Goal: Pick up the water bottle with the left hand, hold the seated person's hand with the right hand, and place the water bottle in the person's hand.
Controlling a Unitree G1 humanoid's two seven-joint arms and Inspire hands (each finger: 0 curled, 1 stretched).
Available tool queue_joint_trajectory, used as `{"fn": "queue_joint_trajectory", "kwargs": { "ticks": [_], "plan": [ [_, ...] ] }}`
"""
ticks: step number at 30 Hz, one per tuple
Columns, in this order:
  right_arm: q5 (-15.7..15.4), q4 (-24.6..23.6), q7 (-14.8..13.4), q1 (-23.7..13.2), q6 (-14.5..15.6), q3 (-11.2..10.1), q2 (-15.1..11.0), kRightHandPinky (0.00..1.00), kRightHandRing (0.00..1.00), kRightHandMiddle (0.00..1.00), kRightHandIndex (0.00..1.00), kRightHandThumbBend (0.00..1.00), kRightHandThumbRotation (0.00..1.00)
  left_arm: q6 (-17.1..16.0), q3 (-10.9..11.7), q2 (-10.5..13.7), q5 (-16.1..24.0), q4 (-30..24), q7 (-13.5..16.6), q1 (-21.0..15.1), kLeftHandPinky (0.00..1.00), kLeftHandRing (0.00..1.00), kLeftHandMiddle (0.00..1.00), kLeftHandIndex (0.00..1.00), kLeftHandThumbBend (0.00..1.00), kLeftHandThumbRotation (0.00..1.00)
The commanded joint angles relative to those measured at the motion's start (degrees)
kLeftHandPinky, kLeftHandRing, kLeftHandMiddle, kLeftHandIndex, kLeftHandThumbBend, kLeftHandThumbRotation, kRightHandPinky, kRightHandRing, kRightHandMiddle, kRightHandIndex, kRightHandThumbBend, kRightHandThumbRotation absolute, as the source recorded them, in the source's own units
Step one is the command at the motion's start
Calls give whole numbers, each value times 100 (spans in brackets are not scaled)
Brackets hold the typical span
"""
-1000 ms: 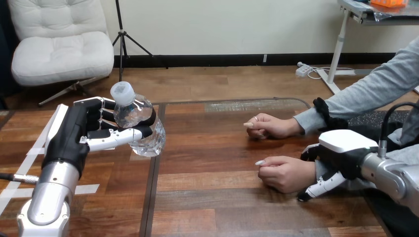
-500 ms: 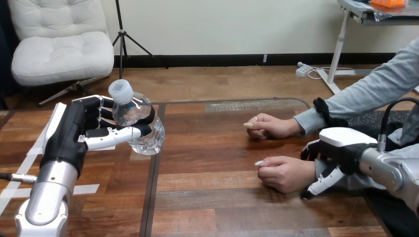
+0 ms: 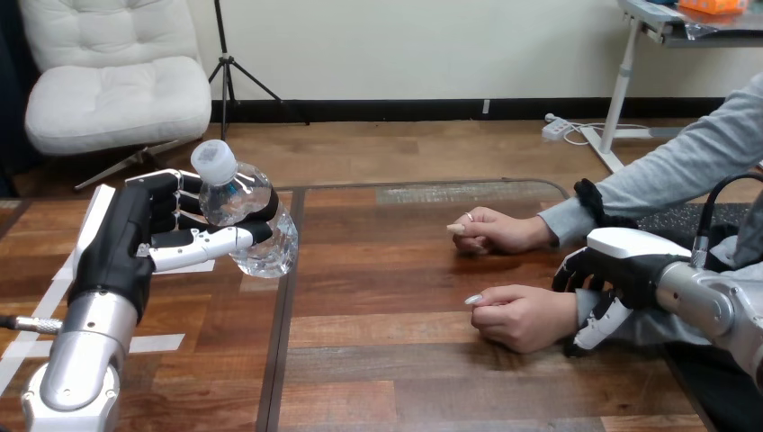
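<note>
Water bottle (image 3: 237, 198) inside curled left hand (image 3: 133, 236) fingers (image 3: 209, 242), apparently airborne.

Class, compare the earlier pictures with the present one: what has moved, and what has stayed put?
The right hand has shifted slightly up and toward the view's right, beside the wrist of the person's nearer hand. The left hand has tipped the water bottle slightly, cap leftward. Unchanged: the left hand's grip on the bottle; the nearer hand and the farther hand rest on the table.

Head camera looks forward, down across table (image 3: 405, 360).
</note>
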Motion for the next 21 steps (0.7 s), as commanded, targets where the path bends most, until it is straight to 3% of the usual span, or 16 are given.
{"fn": "queue_joint_trajectory", "kwargs": {
  "ticks": [1, 21],
  "plan": [
    [19, 146, 250, -60, 61, 27, 147, 61, 66, 72, 73, 76, 3, -118, 121, 82, -64, -430, 16, -186, 31, 37, 41, 44, 66, 0],
    [228, 130, 373, -81, 196, -63, 125, 43, 47, 55, 61, 75, 0, -169, 184, 89, -68, -419, 41, -200, 31, 37, 41, 43, 66, 0]
  ]
}}
